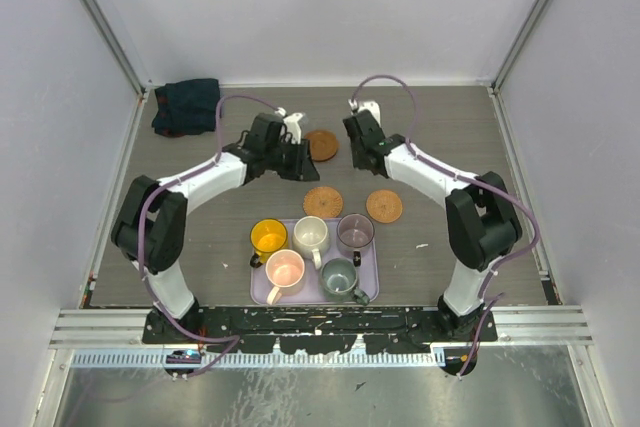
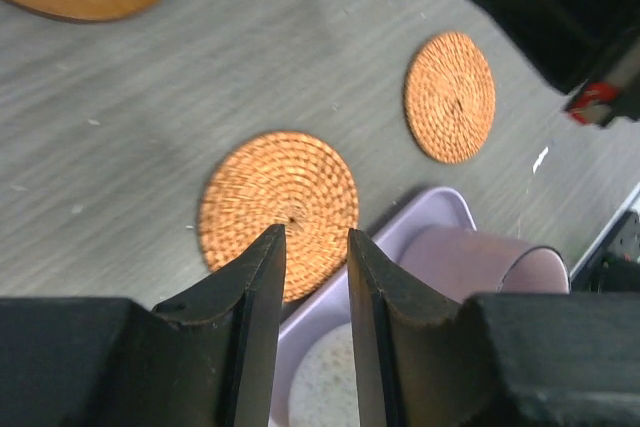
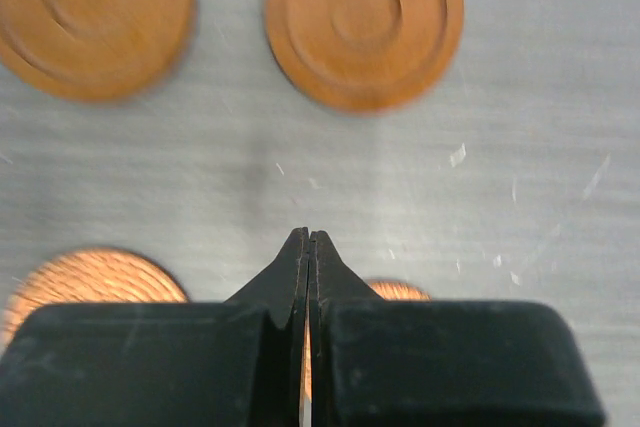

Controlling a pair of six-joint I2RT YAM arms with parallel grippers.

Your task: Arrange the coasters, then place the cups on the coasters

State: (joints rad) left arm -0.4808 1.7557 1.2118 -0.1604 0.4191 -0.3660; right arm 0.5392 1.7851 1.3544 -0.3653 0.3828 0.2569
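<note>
Top external view showed an orange-tan woven round coaster (image 1: 323, 201) flat on the desk (image 1: 470, 137), just off the tray's far edge, with a second woven coaster (image 1: 384, 206) near it at 3 o'clock. A dark brown ringed wooden coaster (image 1: 322, 144) lay farther out at 12 o'clock. The right wrist view caught a wooden disc (image 3: 90, 17) at 11 o'clock and its twin (image 3: 365, 22) at 1 o'clock.

All five cups stood in the lilac rectangular tray (image 1: 371, 265):
- the yellow-orange mug (image 1: 268, 237) at 10 o'clock
- the cream white mug (image 1: 311, 235) at 12
- the purple-grey mug (image 1: 355, 232) at 2
- the pale pink mug (image 1: 285, 269) at 7
- the grey-green mug (image 1: 339, 277) at 5

In the left wrist view, the left hand (image 2: 315, 237) pointed at the first woven coaster, fingers slightly spread and pinching nothing. The right hand (image 3: 306, 239) showed its fingers pressed together, empty. A dark folded cloth (image 1: 186, 107) sat in the desk's 11 o'clock corner.
</note>
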